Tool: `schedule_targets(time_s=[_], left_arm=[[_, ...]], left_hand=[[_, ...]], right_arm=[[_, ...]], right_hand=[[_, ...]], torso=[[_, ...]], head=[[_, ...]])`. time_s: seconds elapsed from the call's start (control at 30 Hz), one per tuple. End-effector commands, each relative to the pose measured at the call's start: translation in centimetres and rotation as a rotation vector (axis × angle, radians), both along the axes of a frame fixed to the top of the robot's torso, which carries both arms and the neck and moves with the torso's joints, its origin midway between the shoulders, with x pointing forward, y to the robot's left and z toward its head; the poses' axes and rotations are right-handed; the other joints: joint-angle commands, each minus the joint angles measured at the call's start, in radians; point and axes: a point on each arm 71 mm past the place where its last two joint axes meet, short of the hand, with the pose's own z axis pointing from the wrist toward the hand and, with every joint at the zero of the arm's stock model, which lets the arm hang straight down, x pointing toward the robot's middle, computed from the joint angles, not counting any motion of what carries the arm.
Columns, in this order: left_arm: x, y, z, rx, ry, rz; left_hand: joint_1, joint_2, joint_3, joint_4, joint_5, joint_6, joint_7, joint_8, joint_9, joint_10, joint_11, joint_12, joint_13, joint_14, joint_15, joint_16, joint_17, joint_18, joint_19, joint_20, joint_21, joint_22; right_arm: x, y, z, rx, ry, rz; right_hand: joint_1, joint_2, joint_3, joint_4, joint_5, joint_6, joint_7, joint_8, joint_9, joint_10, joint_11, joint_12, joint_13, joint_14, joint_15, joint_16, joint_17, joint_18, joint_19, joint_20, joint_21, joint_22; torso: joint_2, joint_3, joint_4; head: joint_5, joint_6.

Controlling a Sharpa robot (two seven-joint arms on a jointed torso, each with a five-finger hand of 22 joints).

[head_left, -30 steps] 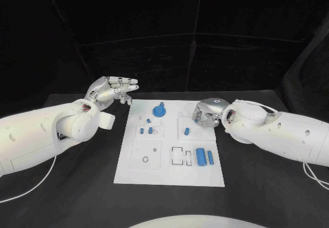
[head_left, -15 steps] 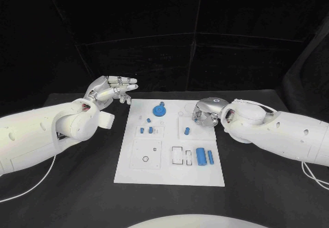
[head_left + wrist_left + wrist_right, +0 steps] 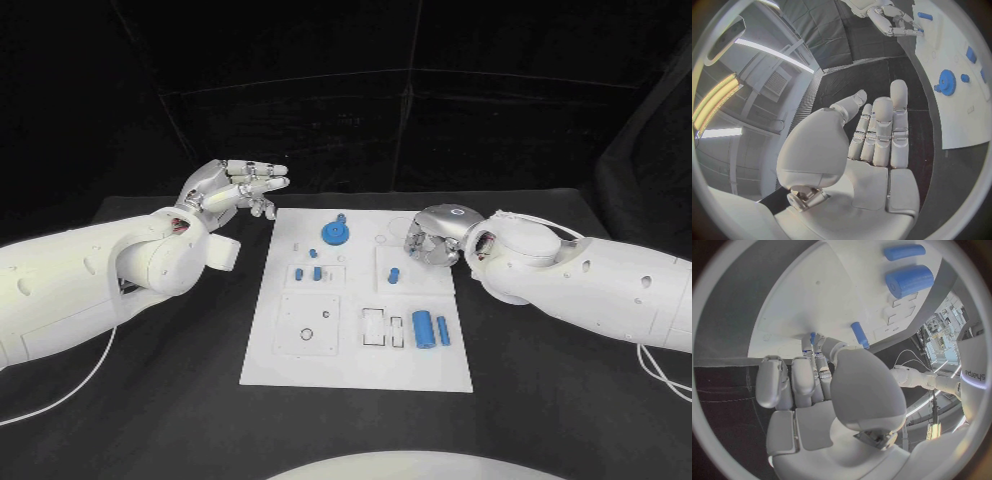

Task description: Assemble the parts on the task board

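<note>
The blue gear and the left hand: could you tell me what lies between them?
In the head view, only bare white task board and a strip of black table separate the blue gear from the left hand.

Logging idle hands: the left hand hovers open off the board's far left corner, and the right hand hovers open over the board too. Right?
Not quite. The left hand is open, but the right hand pinches a small blue part in its fingers over the task board, as the right wrist view shows.
</note>
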Motion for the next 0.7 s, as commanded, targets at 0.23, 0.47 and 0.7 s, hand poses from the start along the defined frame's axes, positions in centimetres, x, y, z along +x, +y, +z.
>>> schedule_targets(time_s=[0.23, 0.47, 0.7], left_arm=[[0.0, 0.2, 0.1, -0.004, 0.002, 0.006], [0.0, 0.3, 0.1, -0.003, 0.002, 0.008], [0.0, 0.4, 0.1, -0.004, 0.000, 0.009]], left_hand=[[0.010, 0.003, 0.001, -0.011, 0.003, -0.005, 0.001, -0.006, 0.000, -0.009, 0.001, 0.007, -0.001, -0.007, 0.002, -0.001, -0.003, 0.013, -0.006, 0.000, -0.006, -0.001], [0.010, 0.000, -0.001, -0.012, 0.003, -0.006, 0.003, -0.006, 0.000, -0.011, 0.002, 0.008, -0.001, -0.008, 0.002, 0.000, -0.004, 0.013, -0.005, 0.000, -0.006, -0.001], [0.010, 0.000, -0.001, -0.012, 0.003, -0.006, 0.003, -0.006, 0.000, -0.011, 0.002, 0.008, -0.001, -0.008, 0.002, 0.000, -0.004, 0.013, -0.005, 0.000, -0.006, -0.001]], right_arm=[[-0.7, -0.1, 1.3, 0.077, -0.085, 0.001], [-1.2, -0.3, 1.8, 0.121, -0.110, 0.007], [-2.6, 0.4, 2.9, 0.225, -0.126, 0.031]], right_hand=[[-0.006, -0.002, 0.011, -0.011, -0.003, 0.001, 0.003, -0.003, -0.001, -0.001, 0.003, 0.000, -0.001, 0.029, -0.004, 0.003, -0.002, -0.012, 0.010, 0.000, 0.007, 0.004], [-0.007, -0.004, 0.013, -0.014, -0.001, 0.000, 0.003, -0.005, -0.001, -0.002, 0.003, -0.001, -0.001, 0.029, -0.004, 0.004, -0.001, -0.013, 0.011, 0.001, 0.008, 0.006], [-0.007, -0.006, 0.020, -0.022, 0.007, -0.001, 0.005, -0.006, -0.002, -0.003, 0.004, -0.002, -0.001, 0.029, -0.003, 0.006, 0.000, -0.014, 0.014, 0.001, 0.012, 0.012]], torso=[[-0.001, -0.0007, -0.0006], [0.000, -0.0005, 0.0002], [0.001, -0.0004, -0.0023]], head=[[-0.004, 0.002], [-0.003, 0.002], [0.006, 0.001]])
